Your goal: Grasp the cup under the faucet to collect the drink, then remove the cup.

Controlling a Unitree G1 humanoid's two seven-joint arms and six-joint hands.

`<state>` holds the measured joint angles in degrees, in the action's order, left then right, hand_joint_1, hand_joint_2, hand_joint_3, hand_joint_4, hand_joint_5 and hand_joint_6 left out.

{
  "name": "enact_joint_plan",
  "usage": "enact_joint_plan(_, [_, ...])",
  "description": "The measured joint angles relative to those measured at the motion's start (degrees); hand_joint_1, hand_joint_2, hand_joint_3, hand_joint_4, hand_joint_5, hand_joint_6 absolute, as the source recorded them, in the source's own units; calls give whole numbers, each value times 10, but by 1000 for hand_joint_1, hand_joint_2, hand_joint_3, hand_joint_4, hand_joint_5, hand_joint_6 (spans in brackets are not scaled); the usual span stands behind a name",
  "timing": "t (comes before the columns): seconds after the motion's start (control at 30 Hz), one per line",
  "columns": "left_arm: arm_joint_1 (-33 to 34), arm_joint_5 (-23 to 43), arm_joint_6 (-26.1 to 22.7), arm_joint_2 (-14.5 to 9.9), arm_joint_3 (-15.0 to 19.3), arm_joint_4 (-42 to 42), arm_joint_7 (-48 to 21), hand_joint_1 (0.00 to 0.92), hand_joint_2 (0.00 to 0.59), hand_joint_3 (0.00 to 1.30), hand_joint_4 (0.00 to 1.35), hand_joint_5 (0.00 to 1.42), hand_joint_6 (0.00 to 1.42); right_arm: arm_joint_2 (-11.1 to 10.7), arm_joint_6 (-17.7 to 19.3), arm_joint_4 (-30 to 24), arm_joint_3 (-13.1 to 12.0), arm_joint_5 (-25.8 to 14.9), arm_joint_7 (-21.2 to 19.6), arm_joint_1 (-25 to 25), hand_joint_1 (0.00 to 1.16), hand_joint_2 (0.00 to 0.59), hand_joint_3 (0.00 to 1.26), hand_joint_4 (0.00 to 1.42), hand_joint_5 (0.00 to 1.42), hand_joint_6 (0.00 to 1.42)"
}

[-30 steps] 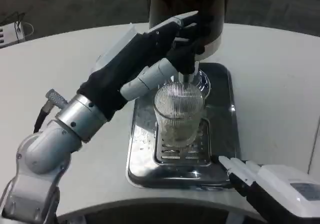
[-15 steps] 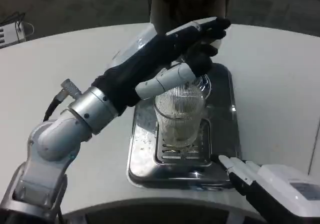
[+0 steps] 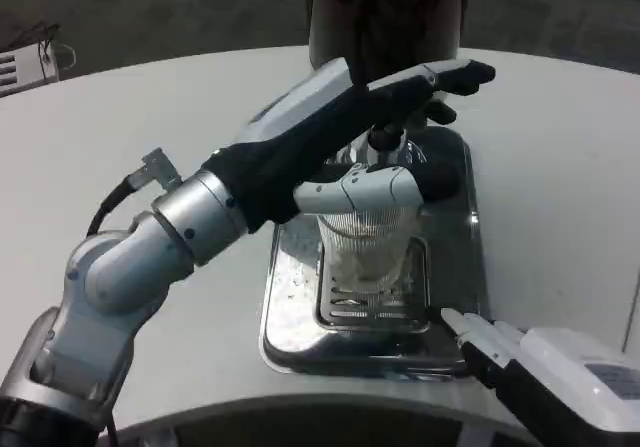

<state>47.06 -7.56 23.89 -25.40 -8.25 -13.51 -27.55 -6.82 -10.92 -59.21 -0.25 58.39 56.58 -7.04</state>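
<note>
The left arm reaches in from the near left, its silver forearm rising across the counter (image 3: 560,147) toward the dispenser (image 3: 385,12) at the far side. The left hand (image 3: 385,132) is stretched out flat above the cup (image 3: 372,242), upper fingers (image 3: 455,75) pointing right past the faucet (image 3: 385,139), a lower white finger held above the cup's rim; it looks released, grasping nothing. The ribbed clear cup stands upright on the grate of the steel tray (image 3: 452,217), directly under the faucet. The right hand (image 3: 490,342) hovers above the near right edge of the tray, fingers pointing left and spread, holding nothing.

Against the frame half a second back, the left hand has moved further right and lower over the cup, and the forearm has come forward; the cup and the right hand are as they were. No readable writing or brand shows.
</note>
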Motion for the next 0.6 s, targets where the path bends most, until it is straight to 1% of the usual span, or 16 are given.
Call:
enact_joint_plan(0.2, [10, -22, 24, -5, -12, -14, 6, 0, 54, 173, 141, 250, 277, 1, -15, 0, -11, -15, 0, -2, 535, 412, 0, 0, 0, 0])
enact_joint_plan(0.23, [11, -22, 26, -5, -13, -16, 6, 0, 54, 173, 141, 250, 277, 1, -18, 0, -12, -18, 0, -2, 546, 398, 0, 0, 3, 0])
enact_joint_plan(0.27, [12, -23, 28, -5, -14, -18, 7, 0, 54, 173, 141, 250, 277, 2, -24, 0, -15, -27, -1, -4, 549, 395, 0, 0, 3, 0])
enact_joint_plan(0.3, [12, -23, 29, -6, -15, -19, 9, 0, 54, 173, 141, 250, 277, 6, -29, 0, -18, -36, -2, -5, 564, 378, 0, 0, 20, 0])
enact_joint_plan(0.33, [14, -23, 30, -6, -17, -22, 10, 0, 54, 173, 141, 250, 277, 12, -38, 0, -23, -55, -9, -9, 586, 342, 0, 0, 45, 26])
enact_joint_plan(0.37, [17, -23, 31, -6, -18, -24, 10, 0, 54, 173, 141, 250, 277, 20, -47, 0, -30, -76, -20, -13, 616, 314, 0, 0, 52, 38])
enact_joint_plan(0.43, [18, -24, 33, -6, -19, -27, 10, 0, 54, 173, 141, 250, 276, 36, -63, 0, -45, -119, -58, -21, 655, 272, 0, 0, 76, 64])
enact_joint_plan(0.47, [18, -24, 33, -6, -19, -27, 10, 0, 54, 172, 141, 250, 276, 40, -67, 1, -51, -133, -70, -23, 661, 268, 0, 0, 77, 67])
enact_joint_plan(0.5, [18, -24, 33, -6, -19, -28, 10, 0, 53, 172, 141, 250, 276, 42, -72, 4, -59, -158, -89, -24, 669, 261, 0, 0, 81, 78])
enact_joint_plan(0.53, [18, -24, 33, -6, -19, -28, 11, 0, 51, 172, 141, 250, 276, 44, -73, 8, -62, -172, -101, -24, 681, 251, 0, 0, 85, 84])
enact_joint_plan(0.6, [18, -24, 33, -6, -19, -28, 11, 0, 42, 172, 141, 250, 276, 49, -73, 29, -67, -212, -145, -23, 688, 248, 0, 0, 96, 87])
